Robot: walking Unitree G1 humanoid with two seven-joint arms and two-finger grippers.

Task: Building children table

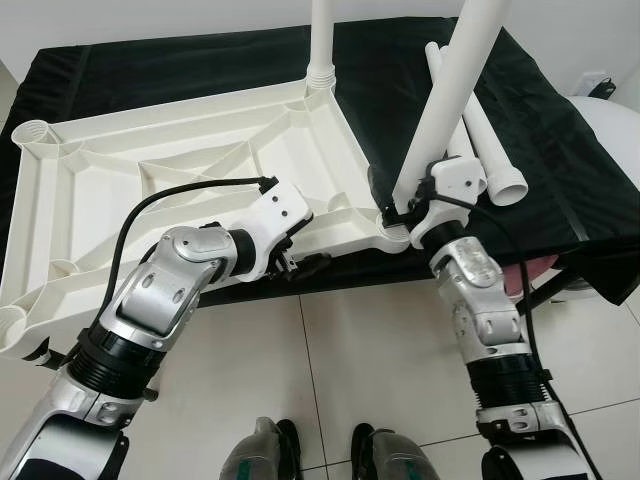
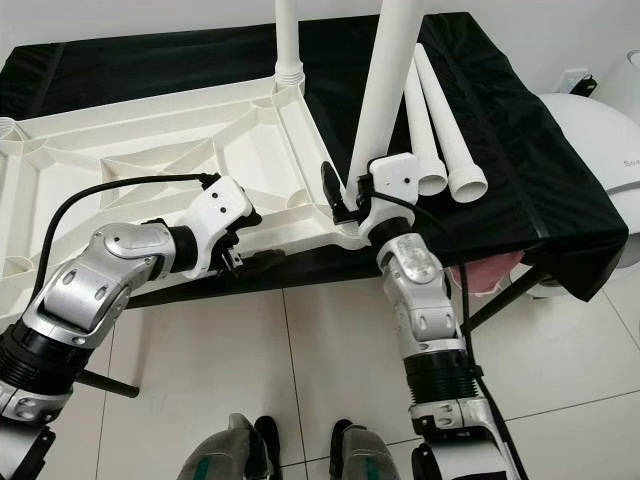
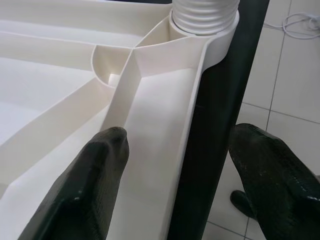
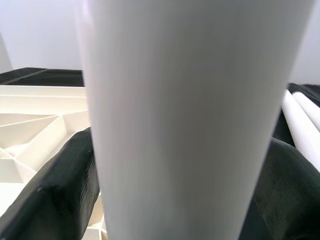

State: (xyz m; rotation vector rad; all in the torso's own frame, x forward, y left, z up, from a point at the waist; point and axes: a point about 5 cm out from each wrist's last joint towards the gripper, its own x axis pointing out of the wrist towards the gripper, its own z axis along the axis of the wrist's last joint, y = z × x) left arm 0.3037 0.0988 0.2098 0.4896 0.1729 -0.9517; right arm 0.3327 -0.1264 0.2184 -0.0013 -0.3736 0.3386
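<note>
The white children's table top (image 1: pixel 200 140) lies upside down on a black-covered table (image 1: pixel 560 160). One white leg (image 1: pixel 322 40) stands in its far right corner socket. My right gripper (image 1: pixel 395 205) is shut on a second leg (image 1: pixel 450 90), held upright but tilted with its lower end at the near right corner socket (image 1: pixel 396 236); in the right wrist view that leg (image 4: pixel 185 100) sits between both fingers (image 4: pixel 55 200). Two more legs (image 1: pixel 485 150) lie loose on the cloth. My left gripper (image 3: pixel 185 180) is open, straddling the top's near rim (image 3: pixel 195 125).
A white rounded appliance (image 1: pixel 610 120) stands right of the table, with a wall socket and cable (image 1: pixel 600 85) behind it. Something pink (image 1: pixel 530 275) hangs under the table's right end. My feet (image 1: pixel 330 450) stand on the pale tiled floor (image 1: pixel 350 350) close to the table.
</note>
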